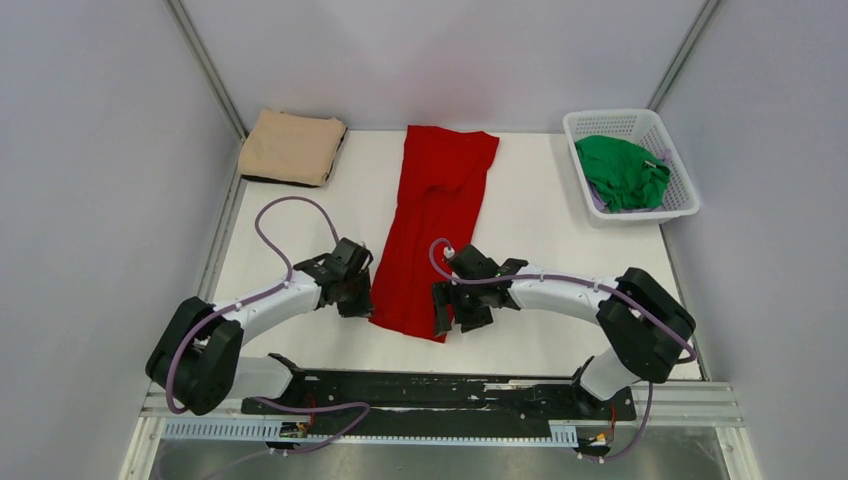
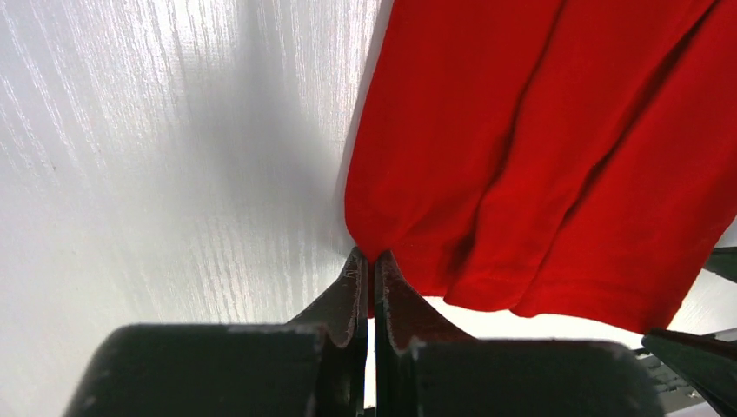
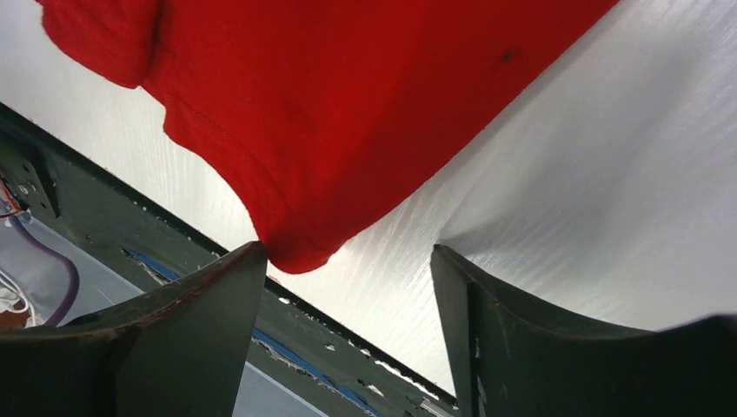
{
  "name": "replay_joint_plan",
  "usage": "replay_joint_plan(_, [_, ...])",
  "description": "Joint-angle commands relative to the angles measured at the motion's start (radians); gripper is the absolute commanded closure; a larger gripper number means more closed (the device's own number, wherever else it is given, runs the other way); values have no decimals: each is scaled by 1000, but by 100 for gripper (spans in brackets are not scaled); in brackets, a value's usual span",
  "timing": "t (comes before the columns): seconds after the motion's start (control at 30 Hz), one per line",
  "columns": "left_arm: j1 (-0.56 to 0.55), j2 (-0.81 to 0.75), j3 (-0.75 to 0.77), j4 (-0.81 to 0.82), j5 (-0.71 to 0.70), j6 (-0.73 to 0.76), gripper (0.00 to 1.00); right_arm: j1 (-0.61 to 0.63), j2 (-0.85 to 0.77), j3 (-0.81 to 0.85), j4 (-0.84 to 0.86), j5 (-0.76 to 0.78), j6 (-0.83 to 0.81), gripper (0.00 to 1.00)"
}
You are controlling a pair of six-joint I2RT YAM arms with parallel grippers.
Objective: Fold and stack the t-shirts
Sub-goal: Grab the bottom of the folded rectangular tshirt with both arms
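The left jaws are pressed together. In the left wrist view only a thin slit shows between their dark fingers (image 2: 343, 300), and the near left corner of the red t-shirt (image 2: 539, 156) runs into that slit, so they grip the hem. The right jaws stand wide apart. In the right wrist view the shirt's near right corner hangs down to the tip of one curved finger (image 3: 217, 300). Whether cloth and finger touch cannot be told from here.

Only the overhead view shows the whole shirt. It lies as a long, narrow strip down the middle of the surface (image 1: 545, 225), from the far edge almost to the near edge. The two arms bend inward on either side of its near end. A folded tan t-shirt (image 1: 292, 147) sits at the far left corner. At the far right corner a crumpled green t-shirt (image 1: 622, 172) lies inside a white lattice basket (image 1: 612, 117). A black rail (image 1: 440, 390) runs along the near edge, and the right wrist view shows it just past the shirt's corner.

The surface is white with a fine wood-grain texture. The red cloth is matte and soft, with lengthwise folds and a stitched hem.
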Motion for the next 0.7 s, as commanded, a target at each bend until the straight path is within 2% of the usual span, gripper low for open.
replay_joint_plan(0.0, [0,0,-2,-20,-41,28,100,13,31,37,45,-12,39,28])
replay_joint_plan(0.23, [-1,-70,-2,-61,-41,13,100,21,85,24,96,-68,66,46])
replay_joint_plan(0.33, [-1,-120,-8,-90,-71,0,100,36,93,-6,103,-82,87,63])
replay_joint_plan(0.47, [-1,-179,-24,-133,-105,-20,100,41,84,-66,109,-77,137,94])
replay_joint_plan(0.5, [-1,-190,-26,-144,-120,-31,100,40,80,-78,111,-72,145,99])
replay_joint_plan(0.67, [-2,-308,-56,-166,-89,-58,100,44,58,-112,148,-116,136,100])
